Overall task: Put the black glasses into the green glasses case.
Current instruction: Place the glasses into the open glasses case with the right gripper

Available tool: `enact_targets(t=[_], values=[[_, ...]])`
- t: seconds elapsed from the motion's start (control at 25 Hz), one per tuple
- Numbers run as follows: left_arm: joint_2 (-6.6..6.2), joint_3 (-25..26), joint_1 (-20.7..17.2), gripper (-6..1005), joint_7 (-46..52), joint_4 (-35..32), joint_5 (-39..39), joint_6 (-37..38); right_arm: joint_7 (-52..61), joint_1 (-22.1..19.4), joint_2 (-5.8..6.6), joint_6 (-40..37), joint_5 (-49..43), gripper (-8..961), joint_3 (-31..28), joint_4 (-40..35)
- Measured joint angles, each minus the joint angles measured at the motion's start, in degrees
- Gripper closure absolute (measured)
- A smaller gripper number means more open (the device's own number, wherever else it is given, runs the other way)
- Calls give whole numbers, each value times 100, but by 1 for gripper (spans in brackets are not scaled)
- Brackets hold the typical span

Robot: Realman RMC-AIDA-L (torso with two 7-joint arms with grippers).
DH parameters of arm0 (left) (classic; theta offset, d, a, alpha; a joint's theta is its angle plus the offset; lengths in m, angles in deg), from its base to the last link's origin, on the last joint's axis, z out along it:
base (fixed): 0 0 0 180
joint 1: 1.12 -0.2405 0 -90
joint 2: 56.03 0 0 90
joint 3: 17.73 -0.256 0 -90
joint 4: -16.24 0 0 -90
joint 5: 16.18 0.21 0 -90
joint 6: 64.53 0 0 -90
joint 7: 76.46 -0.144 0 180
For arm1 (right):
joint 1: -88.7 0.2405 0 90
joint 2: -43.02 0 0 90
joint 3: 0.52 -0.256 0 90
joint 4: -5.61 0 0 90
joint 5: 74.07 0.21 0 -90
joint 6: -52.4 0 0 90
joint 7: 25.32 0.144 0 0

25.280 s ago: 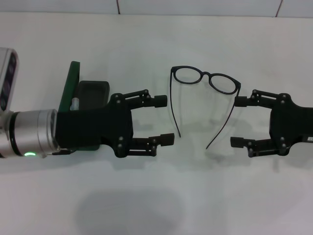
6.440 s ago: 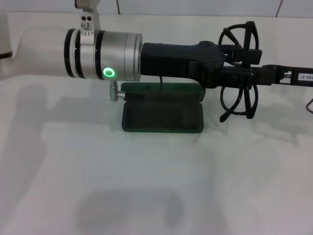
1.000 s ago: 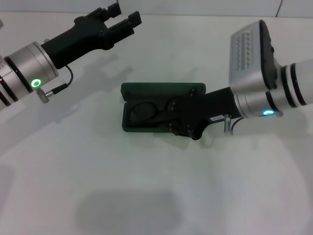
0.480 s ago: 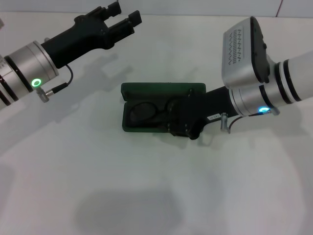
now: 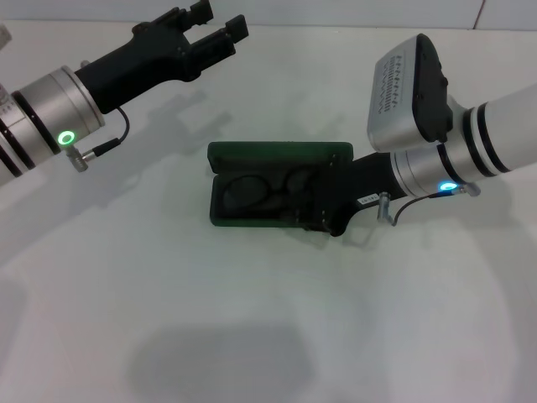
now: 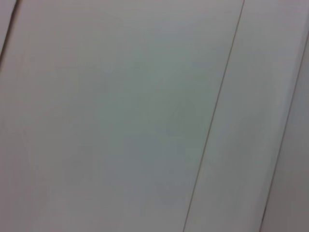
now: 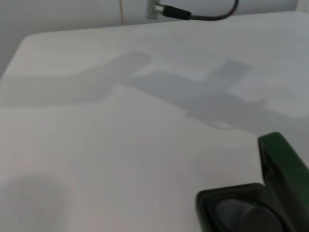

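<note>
The green glasses case [image 5: 268, 154] lies open in the middle of the white table, lid towards the far side. The black glasses [image 5: 252, 191] lie folded inside its dark tray, one oval lens showing plainly. My right gripper [image 5: 325, 204] reaches in low from the right and covers the case's right end, hiding part of the glasses. The right wrist view shows one end of the case [image 7: 284, 166] with its dark lining. My left gripper [image 5: 216, 22] is open and empty, held high at the far left, well away from the case.
The table [image 5: 252, 319] is white, with a tiled wall behind it. A cable and plug [image 5: 96, 151] hang from my left arm. The left wrist view shows only pale tiles [image 6: 145, 116].
My right gripper has come down over the right end of the case, covering part of the glasses, which stay in the tray. My left arm has shifted slightly.
</note>
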Motion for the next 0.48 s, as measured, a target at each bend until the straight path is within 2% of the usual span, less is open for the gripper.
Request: enact_targets(t=[0.32, 0.4, 0.48], values=[[0, 0, -5, 212, 1, 10, 5, -5, -13, -62, 7, 126, 9, 671, -21, -31], [0, 0, -10, 211, 21, 27, 14, -6, -21, -137, 29, -148, 29, 669, -108, -146], [-3, 0, -4, 211, 67, 39, 67, -4, -58, -371, 60, -687, 20, 667, -444, -457]])
